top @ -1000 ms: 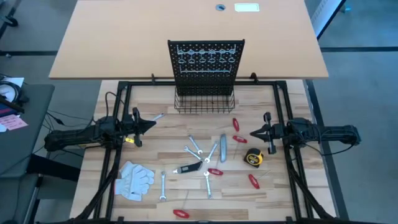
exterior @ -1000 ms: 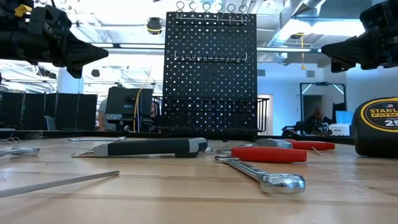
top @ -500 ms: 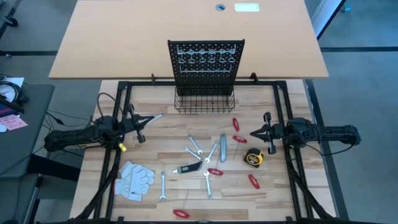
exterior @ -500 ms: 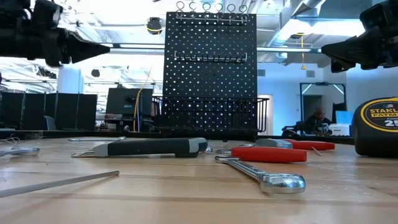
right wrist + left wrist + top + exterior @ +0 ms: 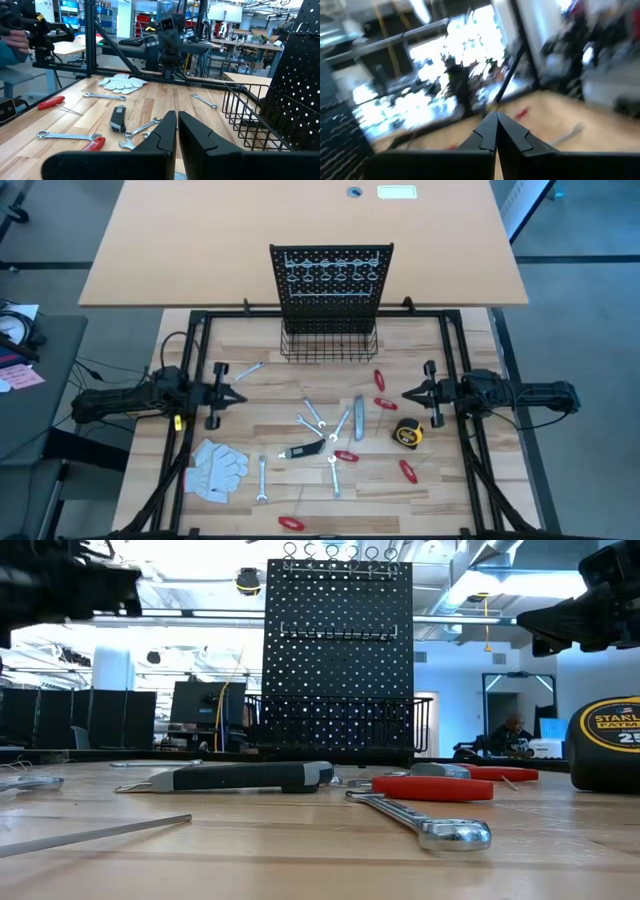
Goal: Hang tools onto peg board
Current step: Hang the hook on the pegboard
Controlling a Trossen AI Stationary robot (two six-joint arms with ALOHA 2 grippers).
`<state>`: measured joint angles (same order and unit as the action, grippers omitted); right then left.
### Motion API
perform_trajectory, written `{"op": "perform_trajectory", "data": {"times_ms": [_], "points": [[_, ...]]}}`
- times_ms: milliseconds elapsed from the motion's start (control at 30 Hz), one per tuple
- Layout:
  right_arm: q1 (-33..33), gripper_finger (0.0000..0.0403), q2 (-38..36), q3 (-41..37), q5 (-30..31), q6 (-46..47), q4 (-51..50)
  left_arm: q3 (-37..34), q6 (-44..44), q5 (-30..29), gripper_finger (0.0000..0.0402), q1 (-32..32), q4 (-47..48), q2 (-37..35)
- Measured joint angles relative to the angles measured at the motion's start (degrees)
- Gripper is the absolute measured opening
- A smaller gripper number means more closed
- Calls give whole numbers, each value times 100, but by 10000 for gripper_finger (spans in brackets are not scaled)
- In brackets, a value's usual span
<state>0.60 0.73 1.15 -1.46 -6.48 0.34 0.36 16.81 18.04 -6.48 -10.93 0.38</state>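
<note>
High view frames are showing one change: the left gripper (image 5: 238,397), angled toward the peg board a second ago, is now being pointed straight across the table toward 3 o'clock, level with the table's edge. In the low view it is being seen only as a dark shape (image 5: 95,585) at the upper corner, pulled further out of frame than before. The left arm is being held outstretched and well above the table at 9 o'clock, with its jaws closed on nothing; in the left wrist view the two fingers (image 5: 507,132) are being pressed together to a single point.

The right gripper (image 5: 408,394) is being kept where it was, at 3 o'clock, aimed toward the table's middle, with its jaws nearly shut and empty. The right arm is being held level across the frame rail.

The peg board (image 5: 331,278) is standing upright at 12 o'clock, with its wire basket (image 5: 329,347) at its base and its hooks bare. The tools are all lying flat on the table (image 5: 280,490): silver wrenches (image 5: 314,413) and a black-handled tool (image 5: 298,449) near the centre, a grey utility knife (image 5: 358,415) just toward 3 o'clock of them, the yellow-black tape measure (image 5: 407,434) toward 4 o'clock, and red-handled tools (image 5: 381,381) scattered between 2 and 6 o'clock. White gloves (image 5: 216,469) are lying at 8 o'clock.
</note>
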Motion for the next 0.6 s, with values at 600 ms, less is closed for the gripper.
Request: {"op": "perform_trajectory", "data": {"times_ms": [600], "points": [[0,27,0,0,-1,0,2,35,-2404,2,0,13,-2432,103]]}}
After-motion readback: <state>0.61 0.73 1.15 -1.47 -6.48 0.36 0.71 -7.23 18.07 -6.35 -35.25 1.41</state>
